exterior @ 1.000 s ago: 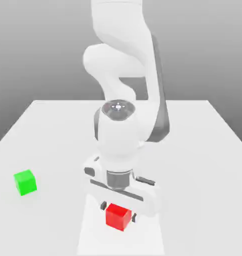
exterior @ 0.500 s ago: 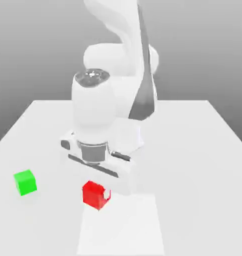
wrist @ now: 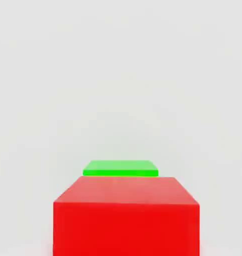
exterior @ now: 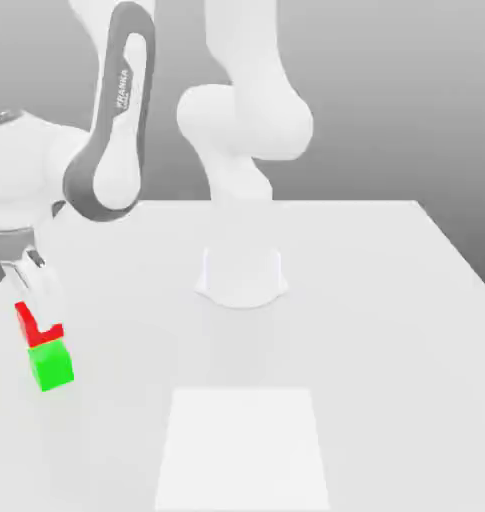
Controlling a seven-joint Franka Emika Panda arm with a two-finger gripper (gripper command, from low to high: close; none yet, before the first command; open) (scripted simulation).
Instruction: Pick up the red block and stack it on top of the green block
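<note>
We pinch the red block [exterior: 28,322] in our gripper [exterior: 38,318] just over the green block [exterior: 52,365]; next we lower it gently

A flat white table [exterior: 386,300] stood against a plain grey backdrop [exterior: 406,90] that darkened toward the top, with a brighter white rectangular patch [exterior: 241,450] at the table's near edge.

red block [exterior: 32,325] held above green block [exterior: 52,365]
</note>
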